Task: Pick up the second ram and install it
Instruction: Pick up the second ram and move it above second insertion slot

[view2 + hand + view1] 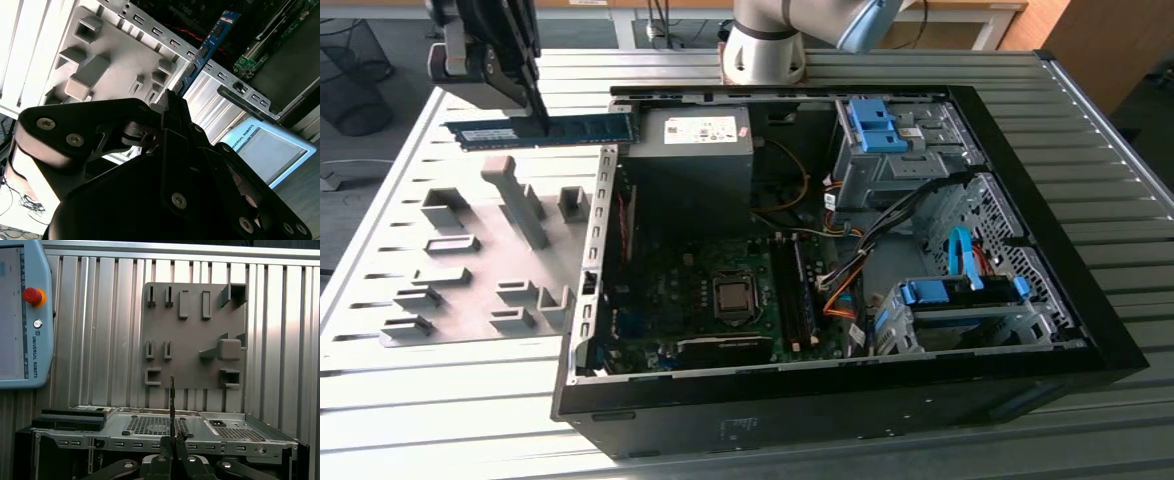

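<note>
– One check, quick: what's my gripper (534, 112) doing?
– Clenched on the second ram (594, 128). It pinches the flat faces partway along the stick, and both ends stick out either side in the exterior view.
– Where is it over the table (440, 420)?
– In the air, toward the table's far-left corner as the exterior view has it. It's above the far edge of the grey fixture plate (494, 270), not touching any block. The tip on the exterior view's right sits near the far-left corner of the PC case (854, 415). As far as I can judge, it reaches over the wall's rim.
– Long axis?
– Runs left-right in the exterior view, roughly level, about parallel to the case's far wall. In the first wrist view I see it edge-on, a thin line straight out from the gripper. The second wrist view shows the blue board reaching from the gripper across the case rim.
– And the slot side?
– Memory slots (794, 290) are inside the case, well apart from the stick, to the exterior view's right and nearer the case's front wall. They run near-to-far, so my read is the stick lies crosswise to them, about a quarter turn off. One arm on this rig, so no nearer-arm question.
– Slots free?
– Can't tell from here.
</note>
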Robot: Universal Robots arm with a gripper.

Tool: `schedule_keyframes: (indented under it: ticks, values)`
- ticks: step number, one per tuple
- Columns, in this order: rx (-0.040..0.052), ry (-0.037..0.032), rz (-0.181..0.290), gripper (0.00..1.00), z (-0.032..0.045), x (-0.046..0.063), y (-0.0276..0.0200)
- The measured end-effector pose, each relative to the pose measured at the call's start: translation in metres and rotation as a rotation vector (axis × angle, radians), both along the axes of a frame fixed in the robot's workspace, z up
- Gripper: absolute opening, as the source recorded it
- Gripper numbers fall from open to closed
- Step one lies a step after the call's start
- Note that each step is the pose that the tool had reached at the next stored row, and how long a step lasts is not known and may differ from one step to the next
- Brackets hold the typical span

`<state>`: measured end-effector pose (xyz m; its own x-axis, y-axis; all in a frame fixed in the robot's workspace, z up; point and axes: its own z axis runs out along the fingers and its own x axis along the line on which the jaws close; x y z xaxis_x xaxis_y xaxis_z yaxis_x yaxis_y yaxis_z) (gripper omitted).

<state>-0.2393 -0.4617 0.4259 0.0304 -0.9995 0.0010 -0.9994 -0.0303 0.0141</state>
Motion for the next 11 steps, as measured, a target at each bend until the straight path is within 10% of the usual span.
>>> schedule_keyframes:
  ticks: [11]
  values:
    - [-0.0001, 0.0001, 0.000, 0.14, 0.0001, 0.025, 0.0000]
